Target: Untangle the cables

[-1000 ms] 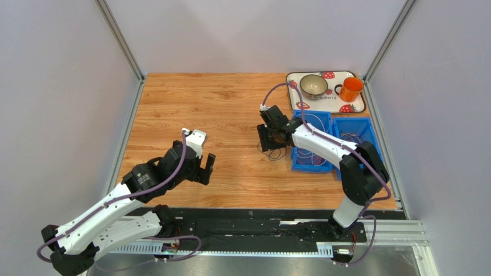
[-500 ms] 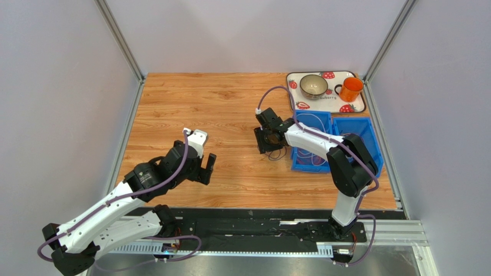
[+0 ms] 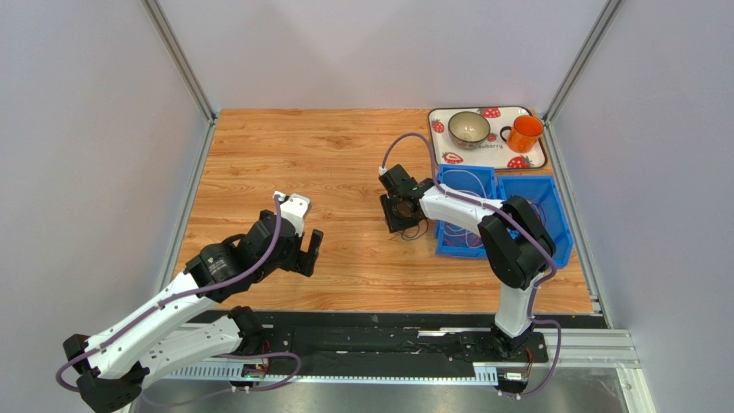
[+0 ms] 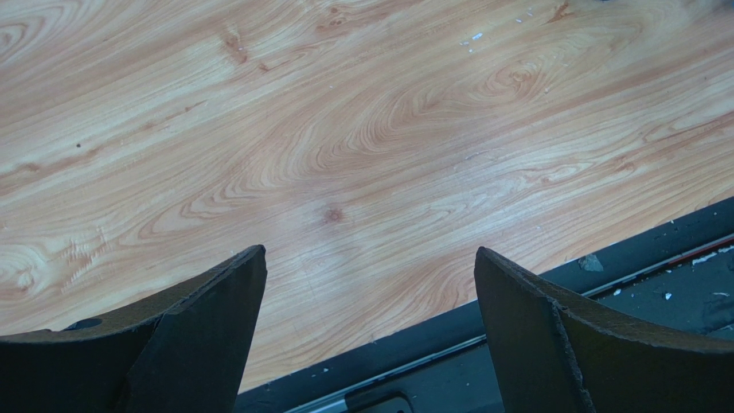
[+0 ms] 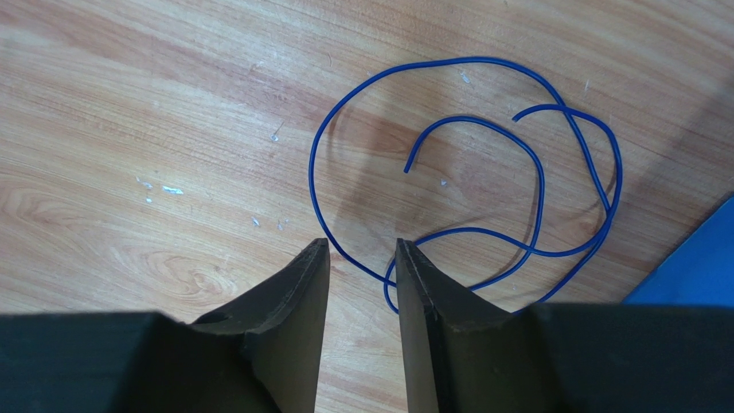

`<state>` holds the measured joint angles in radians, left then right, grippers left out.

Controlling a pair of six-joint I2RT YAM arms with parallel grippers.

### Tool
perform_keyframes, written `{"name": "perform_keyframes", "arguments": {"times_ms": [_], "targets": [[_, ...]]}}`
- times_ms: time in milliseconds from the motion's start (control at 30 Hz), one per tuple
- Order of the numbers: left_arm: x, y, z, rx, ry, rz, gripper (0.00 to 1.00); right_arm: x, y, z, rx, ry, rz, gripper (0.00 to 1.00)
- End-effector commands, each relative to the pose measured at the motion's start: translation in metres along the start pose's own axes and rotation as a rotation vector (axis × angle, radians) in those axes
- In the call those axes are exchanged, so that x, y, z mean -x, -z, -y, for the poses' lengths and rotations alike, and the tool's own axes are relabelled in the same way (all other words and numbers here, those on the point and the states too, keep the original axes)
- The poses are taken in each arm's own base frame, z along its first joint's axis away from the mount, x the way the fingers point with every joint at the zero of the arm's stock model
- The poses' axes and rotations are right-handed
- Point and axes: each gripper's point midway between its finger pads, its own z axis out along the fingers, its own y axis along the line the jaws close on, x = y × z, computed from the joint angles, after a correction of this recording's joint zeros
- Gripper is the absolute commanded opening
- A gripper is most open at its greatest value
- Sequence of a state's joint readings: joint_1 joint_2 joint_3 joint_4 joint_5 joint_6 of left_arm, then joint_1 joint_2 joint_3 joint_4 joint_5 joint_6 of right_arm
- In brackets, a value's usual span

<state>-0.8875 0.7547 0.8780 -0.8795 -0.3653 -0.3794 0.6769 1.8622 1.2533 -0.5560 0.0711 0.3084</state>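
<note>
Where the right arm reaches: we see it folded at the elbow above the left bin (image 3: 465, 252) and the right bin (image 3: 538, 188). Its forearm stretches leftward and its wrist turns down toward the tabletop (image 3: 327, 155), just left of the left bin.
Right hand (image 5: 360, 245): the fingers stand a narrow gap apart, tips pointing down at the wood; we cannot tell whether they touch the cable.
Blue cable (image 5: 478, 58): it lies in loose, overlapping loops on the tabletop beside the left bin. One strand crosses the gap at the right fingertips, and one free end lies inside the loop.
White cables (image 3: 469, 176): we find them looped inside the left bin, partly hidden by the right forearm.
Left arm: it extends forward from its base, wrist angled down near the tabletop's near edge.
Left hand (image 4: 369, 254): the fingers are spread wide above bare wood, well apart from every cable.
Tray (image 3: 531, 160): it sits at the far right corner, carrying a bowl (image 3: 469, 129) and an orange mug (image 3: 524, 133).
</note>
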Motion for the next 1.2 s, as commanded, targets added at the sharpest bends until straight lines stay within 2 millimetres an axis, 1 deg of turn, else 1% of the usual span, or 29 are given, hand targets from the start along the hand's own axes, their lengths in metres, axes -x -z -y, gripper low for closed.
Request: {"name": "perform_keyframes", "arguments": {"times_ms": [0,133,167,233,267,300,367,400,467,500,533,633,667,733,767,800,900,933,967,1000,1033,1067,1100,1133,1167], "targets": [[0.01,0.004,-0.001,0.001,0.021,0.03,0.98,0.017,-0.001,-0.006,0.001,0.012,0.051,0.34],[0.009,0.005,-0.001,0.001,0.02,0.028,0.98,0.016,-0.003,-0.006,-0.001,0.017,0.042,0.29],[0.01,0.005,-0.001,0.002,0.021,0.03,0.98,0.016,-0.005,-0.005,-0.005,0.016,0.037,0.25],[0.01,0.005,-0.001,0.001,0.022,0.033,0.98,0.018,-0.004,-0.006,-0.004,0.018,0.037,0.19],[0.01,0.006,-0.001,0.001,0.022,0.034,0.98,0.017,-0.005,-0.006,-0.007,0.019,0.035,0.11],[0.01,0.006,-0.001,0.001,0.022,0.034,0.98,0.016,-0.004,-0.005,-0.011,0.02,0.029,0.07],[0.011,0.006,-0.001,0.0,0.024,0.037,0.98,0.025,0.002,-0.006,-0.014,0.027,0.045,0.0],[0.011,0.006,-0.001,0.0,0.024,0.038,0.97,0.028,0.008,-0.005,-0.024,0.033,0.049,0.0],[0.01,0.006,-0.001,0.0,0.024,0.037,0.98,0.046,0.023,-0.01,-0.018,0.052,0.088,0.0],[0.01,0.006,-0.001,-0.001,0.022,0.035,0.97,0.051,0.033,-0.008,-0.031,0.055,0.097,0.0],[0.01,0.006,-0.001,0.0,0.023,0.035,0.97,0.068,0.045,-0.011,-0.026,0.057,0.138,0.0],[0.01,0.006,-0.002,0.002,0.025,0.036,0.97,0.09,0.075,-0.013,-0.029,0.082,0.194,0.0],[0.011,0.007,-0.002,0.002,0.024,0.039,0.97,0.106,0.09,-0.016,-0.02,0.089,0.237,0.0],[0.011,0.007,-0.002,0.004,0.024,0.04,0.97,0.118,0.112,-0.019,-0.011,0.094,0.267,0.0],[0.011,0.007,-0.002,0.004,0.024,0.04,0.97,0.134,0.13,-0.024,0.008,0.091,0.315,0.0],[0.011,0.007,-0.002,0.003,0.025,0.041,0.97,0.137,0.14,-0.027,0.029,0.095,0.319,0.0],[0.011,0.007,-0.002,0.003,0.025,0.042,0.96,0.156,0.184,-0.039,0.1,0.091,0.405,0.0],[0.011,0.008,-0.003,0.003,0.025,0.042,0.96,0.16,0.195,-0.041,0.115,0.087,0.43,0.0],[0.011,0.008,-0.003,0.004,0.026,0.044,0.96,0.164,0.218,-0.04,0.133,0.077,0.483,0.0],[0.011,0.008,-0.003,0.003,0.028,0.046,0.96,0.163,0.209,-0.04,0.142,0.05,0.508,0.0],[0.011,0.009,-0.003,0.002,0.028,0.047,0.96,0.164,0.211,-0.036,0.156,0.019,0.543,0.0],[0.012,0.009,-0.003,0.003,0.03,0.05,0.96,0.166,0.212,-0.037,0.201,-0.005,0.583,0.0],[0.012,0.01,-0.004,0.002,0.028,0.054,0.96,0.155,0.194,-0.053,0.334,-0.002,0.511,0.0],[0.013,0.01,-0.004,0.001,0.031,0.057,0.96,0.161,0.197,-0.048,0.35,-0.022,0.475,0.0],[0.013,0.01,-0.004,0.001,0.031,0.058,0.96,0.14,0.184,-0.036,0.289,-0.028,0.33,0.0]]}}
